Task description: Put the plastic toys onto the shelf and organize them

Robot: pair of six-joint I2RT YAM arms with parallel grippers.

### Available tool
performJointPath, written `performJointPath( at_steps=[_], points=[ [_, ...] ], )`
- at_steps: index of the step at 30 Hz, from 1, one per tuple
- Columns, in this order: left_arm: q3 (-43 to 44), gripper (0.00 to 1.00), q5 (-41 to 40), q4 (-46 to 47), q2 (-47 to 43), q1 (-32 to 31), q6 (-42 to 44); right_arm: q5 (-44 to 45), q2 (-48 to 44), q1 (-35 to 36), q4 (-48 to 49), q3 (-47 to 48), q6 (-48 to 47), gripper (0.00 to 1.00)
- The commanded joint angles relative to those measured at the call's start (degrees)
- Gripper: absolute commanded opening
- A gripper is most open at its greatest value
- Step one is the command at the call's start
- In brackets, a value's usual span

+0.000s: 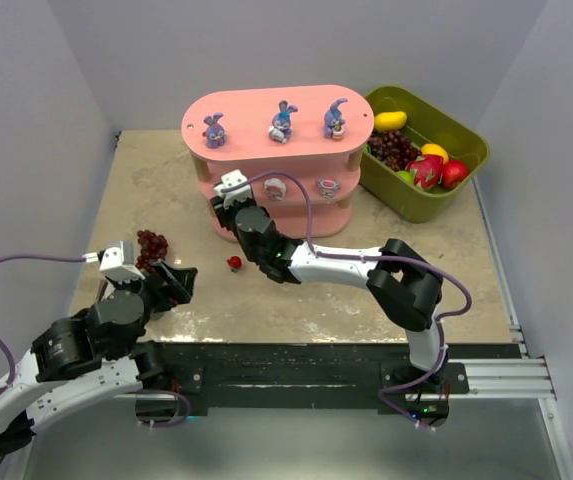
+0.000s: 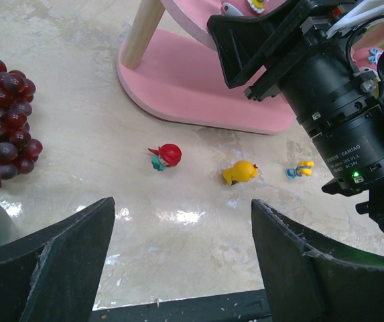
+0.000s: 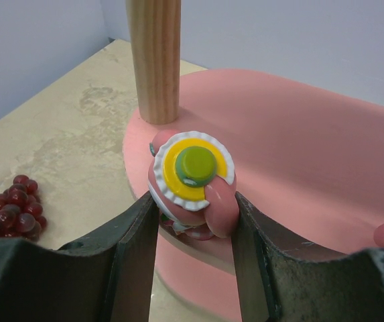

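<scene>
The pink shelf [image 1: 266, 105] carries three purple-blue bunnies [image 1: 283, 122] on its top board and two pink-and-white toys [image 1: 275, 188] on the middle one. My right gripper [image 3: 195, 221] is shut on a third pink-and-white toy [image 3: 192, 178], held at the left end of the middle board [image 3: 299, 147] beside a wooden post [image 3: 153, 60]. A red toy [image 2: 168, 155], a yellow toy [image 2: 240, 172] and a small yellow-blue toy [image 2: 301, 169] lie on the table. My left gripper [image 2: 183, 228] hovers open and empty just short of them.
A dark red grape bunch [image 1: 151, 245] lies left of the red toy [image 1: 234, 263]. An olive-green bin [image 1: 463, 135] of fake fruit stands right of the shelf. My right arm [image 2: 339, 114] stretches across above the yellow toys. Walls close in on both sides.
</scene>
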Motion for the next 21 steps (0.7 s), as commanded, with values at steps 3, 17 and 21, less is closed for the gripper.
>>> performJointPath(
  at_steps=[3, 17, 21],
  points=[
    [0.22, 0.87, -2.13, 0.17, -0.58, -0.07, -0.90, 1.36, 0.89, -0.37, -0.71, 1.97, 1.47, 0.46],
    [0.40, 0.87, -2.57, 0.09, -0.85, -0.07, -0.90, 2.68, -0.42, -0.29, -0.01, 1.09, 1.82, 0.68],
    [0.49, 0.87, -2.65, 0.17, -0.76, -0.07, -0.90, 2.50, -2.35, -0.37, 0.87, -0.05, 2.08, 0.72]
  ],
)
